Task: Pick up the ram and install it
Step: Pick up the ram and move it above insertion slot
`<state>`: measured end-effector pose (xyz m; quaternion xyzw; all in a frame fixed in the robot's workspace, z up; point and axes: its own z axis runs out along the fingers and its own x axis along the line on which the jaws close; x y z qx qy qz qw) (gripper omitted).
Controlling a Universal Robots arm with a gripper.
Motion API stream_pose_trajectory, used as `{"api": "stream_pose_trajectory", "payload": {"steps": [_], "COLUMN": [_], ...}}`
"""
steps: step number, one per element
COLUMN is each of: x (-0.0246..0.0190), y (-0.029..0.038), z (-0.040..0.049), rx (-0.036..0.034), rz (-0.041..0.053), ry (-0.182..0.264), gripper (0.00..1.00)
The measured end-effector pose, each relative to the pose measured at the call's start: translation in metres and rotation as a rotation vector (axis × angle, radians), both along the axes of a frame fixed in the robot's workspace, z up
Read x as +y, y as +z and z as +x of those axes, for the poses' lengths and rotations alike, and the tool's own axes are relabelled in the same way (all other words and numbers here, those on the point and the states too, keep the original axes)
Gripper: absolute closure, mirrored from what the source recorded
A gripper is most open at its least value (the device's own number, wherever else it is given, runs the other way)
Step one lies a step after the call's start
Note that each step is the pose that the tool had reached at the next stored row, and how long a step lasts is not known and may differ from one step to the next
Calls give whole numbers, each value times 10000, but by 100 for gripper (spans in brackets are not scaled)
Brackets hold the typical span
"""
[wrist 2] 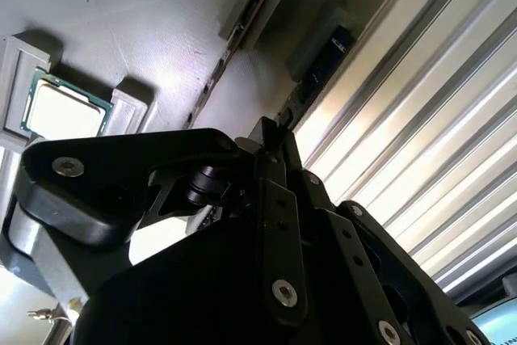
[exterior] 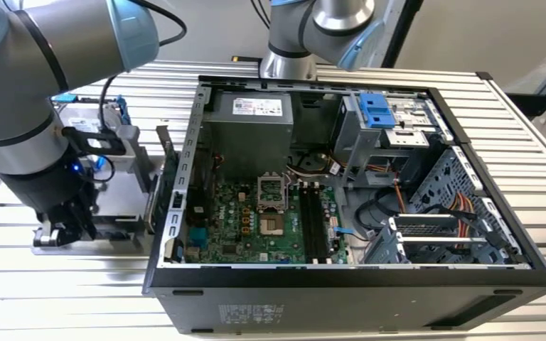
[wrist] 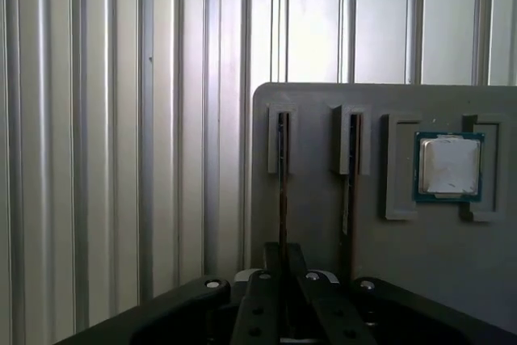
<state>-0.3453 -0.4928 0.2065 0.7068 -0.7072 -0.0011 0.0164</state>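
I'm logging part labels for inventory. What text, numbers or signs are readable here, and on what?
No text reads clearly.
Power supply label: too small to read.
Case sticker: blurred.
CPU lid: no legible marking.

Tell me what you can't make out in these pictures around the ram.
- The ram, first wrist view: it stands edge-on in the gray tray, so its chips and label are hidden. The claw covers its near end.
- The tray's slots, exterior view: blocked by the arm.
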Motion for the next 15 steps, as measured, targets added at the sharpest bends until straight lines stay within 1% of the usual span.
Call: {"api": "stream_pose_trajectory", "payload": {"steps": [15], "x": [0], "y": [135], "z": [-2], "rx": [0], "rz": [0], "ry": [0], "gripper": [100]}}
